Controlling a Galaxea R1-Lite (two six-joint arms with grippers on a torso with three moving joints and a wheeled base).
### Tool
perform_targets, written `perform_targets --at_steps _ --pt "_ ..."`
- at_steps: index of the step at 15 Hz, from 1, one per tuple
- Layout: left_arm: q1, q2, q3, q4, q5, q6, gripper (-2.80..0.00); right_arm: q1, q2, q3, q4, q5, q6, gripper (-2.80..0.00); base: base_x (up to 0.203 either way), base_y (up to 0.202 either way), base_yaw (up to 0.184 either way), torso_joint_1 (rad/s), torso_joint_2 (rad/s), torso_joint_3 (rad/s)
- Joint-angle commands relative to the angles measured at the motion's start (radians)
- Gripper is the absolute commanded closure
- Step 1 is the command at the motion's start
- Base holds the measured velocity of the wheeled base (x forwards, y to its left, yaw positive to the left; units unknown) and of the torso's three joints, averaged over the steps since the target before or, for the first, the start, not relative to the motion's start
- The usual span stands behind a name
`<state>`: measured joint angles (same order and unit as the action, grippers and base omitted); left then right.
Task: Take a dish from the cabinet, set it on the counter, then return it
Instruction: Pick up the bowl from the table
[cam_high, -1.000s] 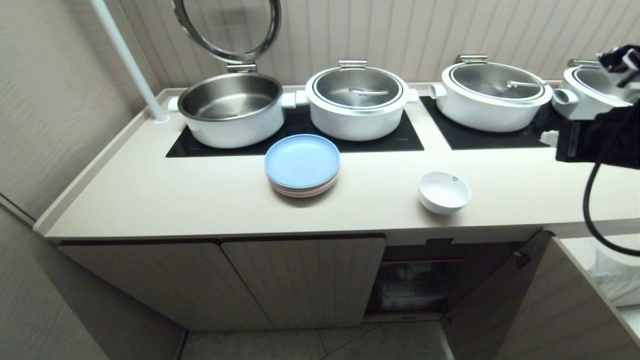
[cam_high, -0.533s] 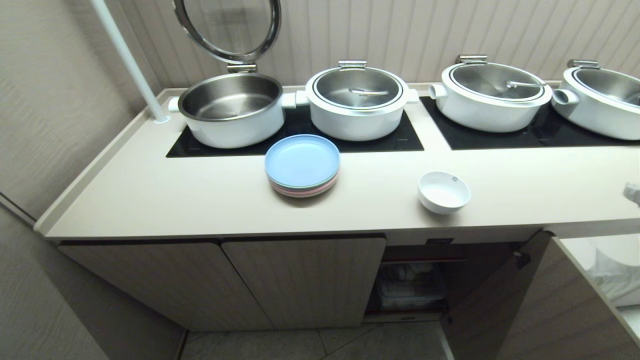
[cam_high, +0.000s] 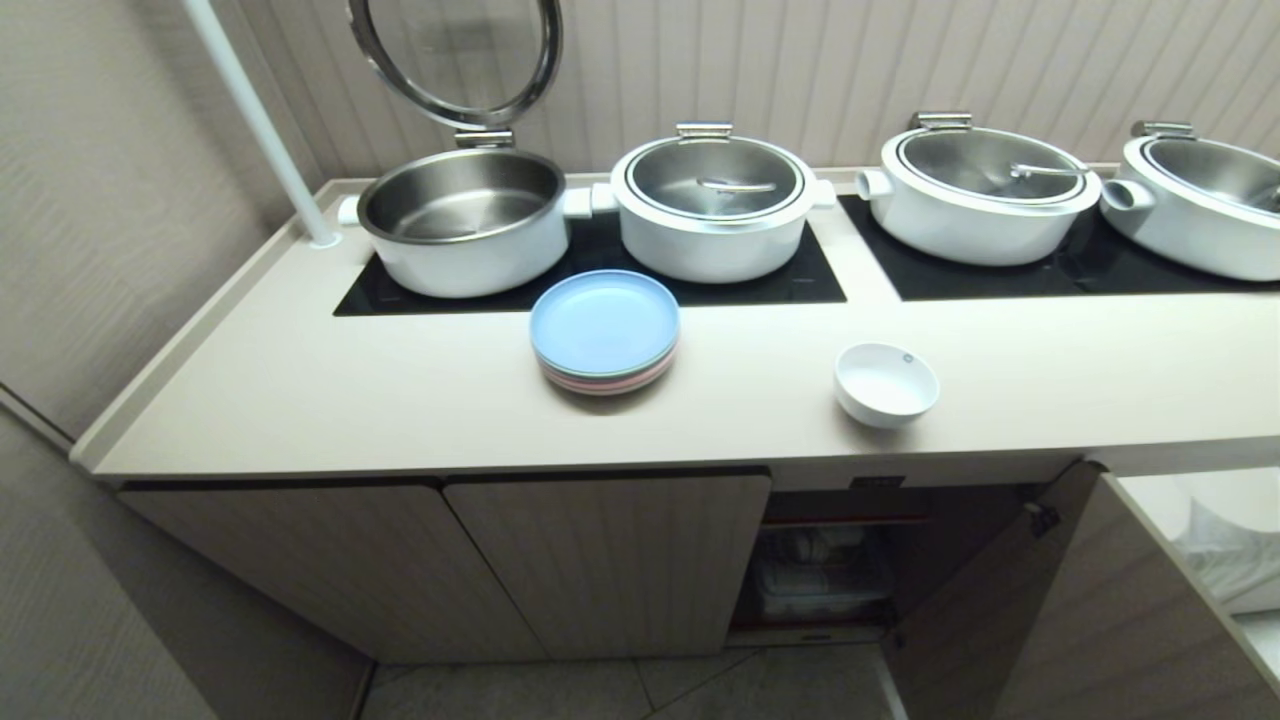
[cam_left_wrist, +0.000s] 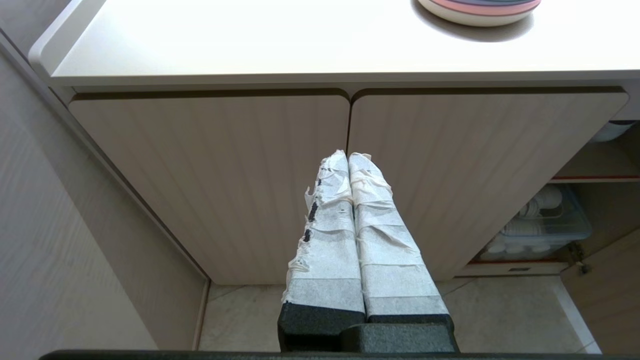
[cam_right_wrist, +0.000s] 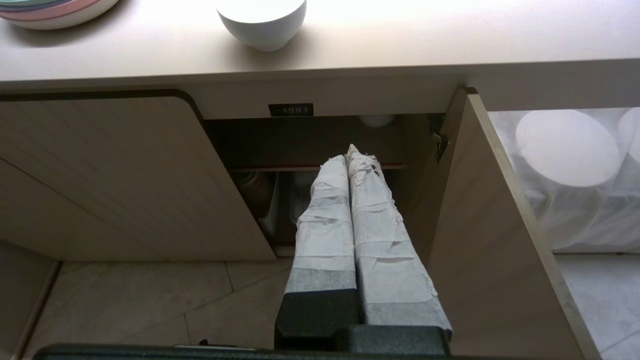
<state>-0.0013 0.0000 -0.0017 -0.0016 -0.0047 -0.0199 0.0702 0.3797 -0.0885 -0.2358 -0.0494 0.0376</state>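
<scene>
The dish (cam_high: 887, 383), a small white bowl, stands alone on the beige counter (cam_high: 400, 400) near its front edge, and shows from below in the right wrist view (cam_right_wrist: 261, 20). Below it the cabinet (cam_high: 840, 570) is open, its door (cam_high: 1080, 600) swung out to the right. My right gripper (cam_right_wrist: 350, 152) is shut and empty, low in front of the open compartment, pointing at the shelf edge. My left gripper (cam_left_wrist: 347, 156) is shut and empty, parked facing the closed ribbed doors (cam_left_wrist: 225, 175). Neither arm shows in the head view.
A stack of blue and pink plates (cam_high: 605, 332) sits left of the dish. Several white pots (cam_high: 715, 205) stand on black cooktop panels (cam_high: 600, 275) at the back; the leftmost has its lid up. A clear bin of white bowls (cam_left_wrist: 542, 225) sits inside the cabinet. White bagged items (cam_right_wrist: 570, 150) lie right of the door.
My right arm, high at the right edge above the counter a second ago, has dropped out of the head view. The dish has stayed in place on the counter.
</scene>
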Motion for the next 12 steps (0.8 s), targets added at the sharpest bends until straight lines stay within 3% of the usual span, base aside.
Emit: perform_targets --at_steps 1,4,12 --pt "0.001 0.0 0.0 -0.001 0.0 0.0 0.0 -0.027 -0.146 0.083 0.015 0.013 0.009 0.0 0.0 0.0 0.0 0.0 0.0 0.0" --pt "0.0 0.0 0.0 0.0 0.0 0.0 0.0 -0.067 -0.231 0.087 0.131 0.063 0.031 0.0 0.0 0.0 0.0 0.0 0.0 0.0" --pt "0.001 0.0 0.0 0.0 0.0 0.0 0.0 -0.069 -0.38 0.087 0.231 0.062 0.028 0.0 0.0 0.0 0.0 0.0 0.0 0.0"
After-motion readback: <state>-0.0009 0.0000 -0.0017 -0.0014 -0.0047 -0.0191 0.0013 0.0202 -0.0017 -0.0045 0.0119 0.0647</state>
